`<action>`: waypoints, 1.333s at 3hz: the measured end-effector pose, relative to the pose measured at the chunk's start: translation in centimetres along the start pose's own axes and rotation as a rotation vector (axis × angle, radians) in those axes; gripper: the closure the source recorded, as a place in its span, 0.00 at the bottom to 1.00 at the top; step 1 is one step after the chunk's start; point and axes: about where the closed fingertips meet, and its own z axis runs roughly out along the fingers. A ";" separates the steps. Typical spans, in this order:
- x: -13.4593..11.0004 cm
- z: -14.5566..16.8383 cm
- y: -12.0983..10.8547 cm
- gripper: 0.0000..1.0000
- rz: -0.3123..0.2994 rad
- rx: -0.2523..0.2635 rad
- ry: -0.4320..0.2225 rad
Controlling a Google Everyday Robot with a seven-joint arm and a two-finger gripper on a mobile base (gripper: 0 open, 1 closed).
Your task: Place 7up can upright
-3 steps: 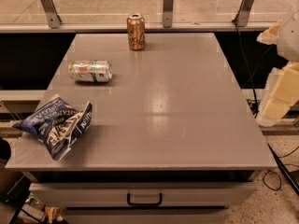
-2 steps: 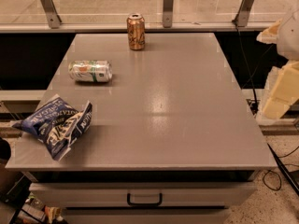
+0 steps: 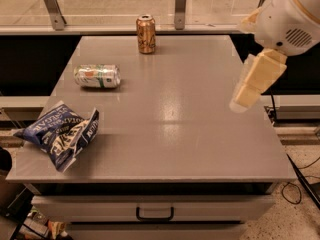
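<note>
The 7up can [image 3: 97, 76], silvery-white with a green band and orange marks, lies on its side on the left part of the grey table [image 3: 175, 129]. My gripper [image 3: 242, 102] hangs from the white arm [image 3: 290, 19] above the table's right side. It is well to the right of the can, empty, and touching nothing.
A brown-gold can [image 3: 146, 34] stands upright near the table's far edge. A blue crumpled chip bag [image 3: 62, 134] lies at the front left corner. A drawer with a dark handle [image 3: 155, 214] sits under the tabletop. A railing runs behind the table.
My arm and gripper have moved left, from beside the table's right edge to above its right side. The cans and the bag have not moved.
</note>
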 end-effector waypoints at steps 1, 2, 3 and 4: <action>-3.4 2.1 -0.8 0.00 -0.011 0.030 -0.013; -6.3 3.9 -2.1 0.00 -0.017 0.080 0.022; -8.3 5.0 -2.9 0.00 -0.025 0.109 0.046; -12.0 6.3 -4.1 0.00 -0.084 0.141 0.104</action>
